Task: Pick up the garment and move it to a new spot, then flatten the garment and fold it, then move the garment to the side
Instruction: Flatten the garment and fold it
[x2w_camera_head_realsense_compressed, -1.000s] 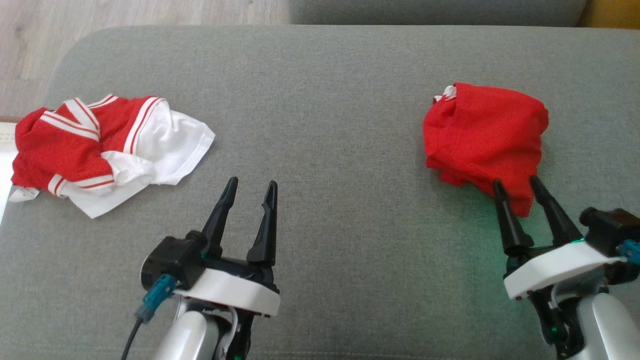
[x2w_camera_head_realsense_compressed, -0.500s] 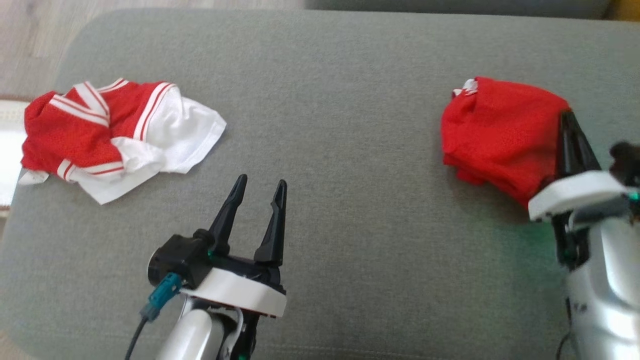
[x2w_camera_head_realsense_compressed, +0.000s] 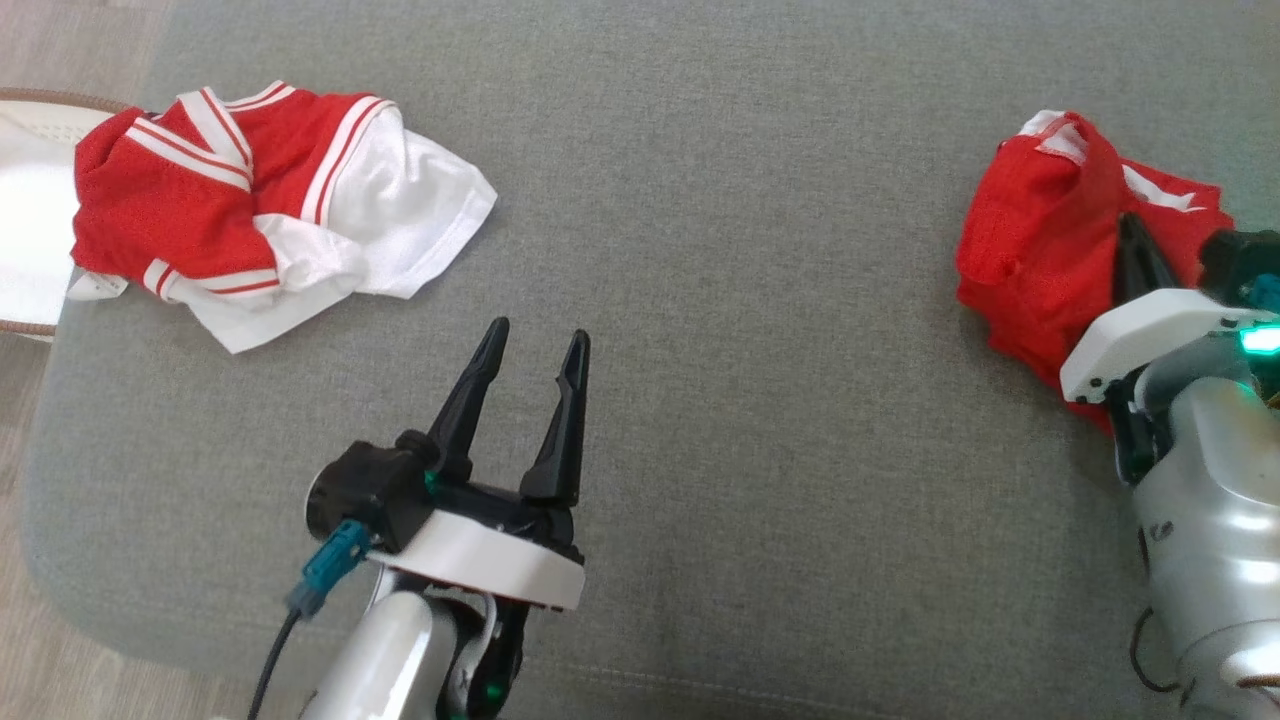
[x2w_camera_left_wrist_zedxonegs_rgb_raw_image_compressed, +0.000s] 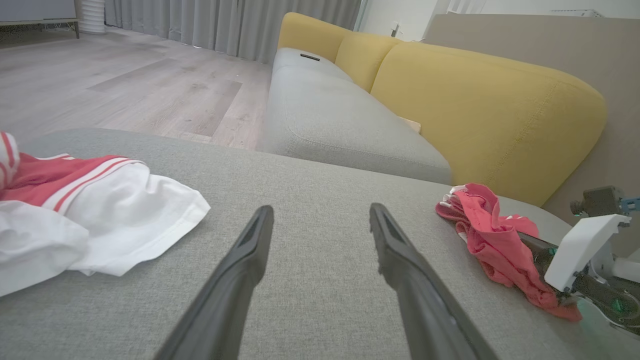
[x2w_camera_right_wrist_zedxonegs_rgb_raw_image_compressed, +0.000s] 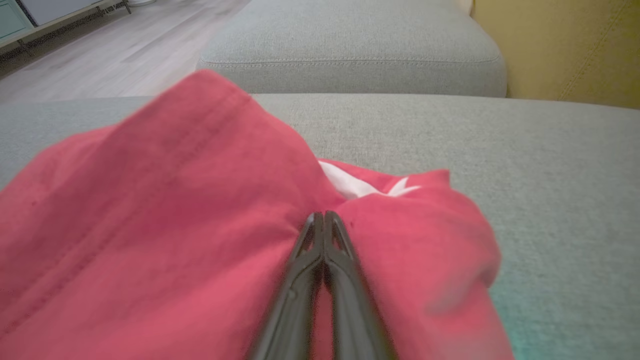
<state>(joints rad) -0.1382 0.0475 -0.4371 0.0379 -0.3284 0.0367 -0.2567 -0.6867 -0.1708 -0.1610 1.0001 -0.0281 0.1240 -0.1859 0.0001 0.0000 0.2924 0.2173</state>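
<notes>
A red garment (x2w_camera_head_realsense_compressed: 1040, 240) lies bunched at the far right of the grey cushion (x2w_camera_head_realsense_compressed: 720, 300). My right gripper (x2w_camera_head_realsense_compressed: 1130, 235) is shut on the garment's right part. In the right wrist view the closed fingertips (x2w_camera_right_wrist_zedxonegs_rgb_raw_image_compressed: 320, 216) pinch the red garment (x2w_camera_right_wrist_zedxonegs_rgb_raw_image_compressed: 175, 225), which rises in a fold around them with a white patch showing behind. The left wrist view shows the same red garment (x2w_camera_left_wrist_zedxonegs_rgb_raw_image_compressed: 492, 240) crumpled beside the right gripper's white mount (x2w_camera_left_wrist_zedxonegs_rgb_raw_image_compressed: 580, 250). My left gripper (x2w_camera_head_realsense_compressed: 535, 345) hovers open over the cushion's middle, holding nothing, its fingers (x2w_camera_left_wrist_zedxonegs_rgb_raw_image_compressed: 250, 245) well apart.
A crumpled red-and-white striped shirt (x2w_camera_head_realsense_compressed: 250, 200) lies at the cushion's far left, partly over a pale round object (x2w_camera_head_realsense_compressed: 25, 230) at the edge. Beyond the cushion stand a second grey seat (x2w_camera_left_wrist_zedxonegs_rgb_raw_image_compressed: 340, 120), yellow backrests (x2w_camera_left_wrist_zedxonegs_rgb_raw_image_compressed: 475, 100) and wooden floor (x2w_camera_left_wrist_zedxonegs_rgb_raw_image_compressed: 125, 85).
The right gripper went from open at the garment's near edge to shut on its right part, and the red fabric has bunched up, baring white markings. The head camera has shifted. The left gripper is unchanged.
</notes>
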